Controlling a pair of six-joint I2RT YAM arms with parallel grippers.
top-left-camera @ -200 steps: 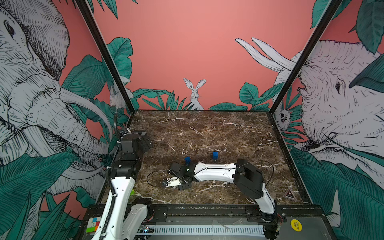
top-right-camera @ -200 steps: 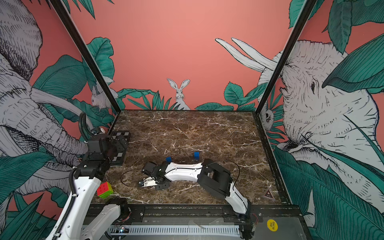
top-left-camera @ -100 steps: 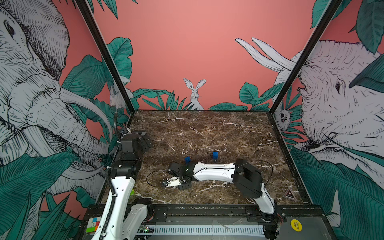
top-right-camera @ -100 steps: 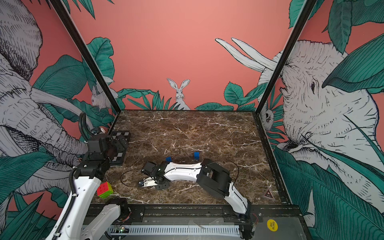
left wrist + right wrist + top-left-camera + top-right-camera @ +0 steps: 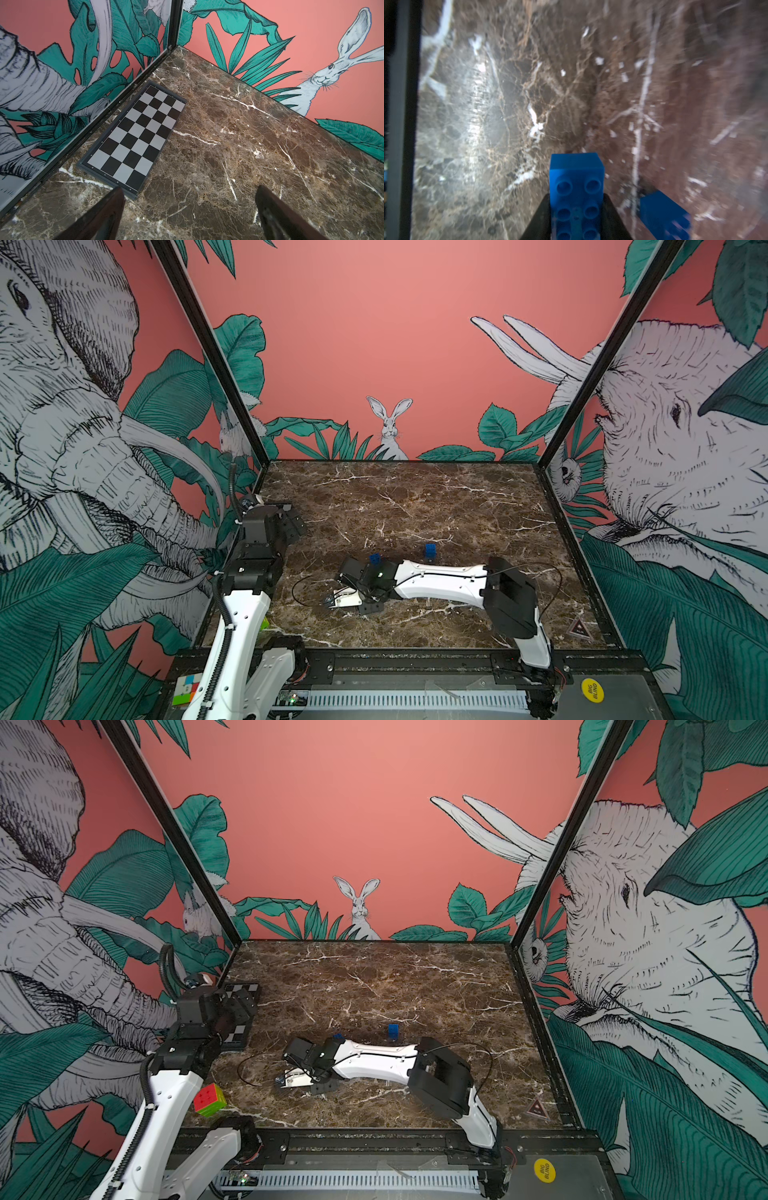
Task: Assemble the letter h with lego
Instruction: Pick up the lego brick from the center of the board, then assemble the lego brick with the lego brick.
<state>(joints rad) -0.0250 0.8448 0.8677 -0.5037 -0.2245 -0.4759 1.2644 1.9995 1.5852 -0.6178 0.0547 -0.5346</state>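
Little is changing in the top views since the earlier frames: the right arm is staying stretched low across the lower centre, its jaws having narrowed. In both top views the right gripper [image 5: 332, 600] is pointing toward the left of the frame, close over the desk [image 5: 415, 497], hiding its load. A brick behind the wrist [image 5: 375, 558] and a brick behind the forearm [image 5: 430, 550] are standing apart, unjoined. The left gripper [image 5: 241, 1013] is hanging at mid-left over a chessboard [image 5: 243, 988], with a puzzle cube [image 5: 210, 1099] sitting at lower left.

The left wrist view is showing that gripper spread wide and empty above bare marble beside the chessboard.

The right wrist view is showing the right gripper clamping a long blue brick [image 5: 576, 178] by its long sides, studs facing the camera, with a neighbouring blue brick [image 5: 662, 214] lying just beside it.

I am judging this as the pickup of a first piece, no letter h being visible yet. The next move is calling for a straight lift clear of the neighbour, then stud-aligned pressing onto another brick. Glossy, dark veined marble is looking slippery. Coral mural walls with elephants and a rabbit are closing the cell in.
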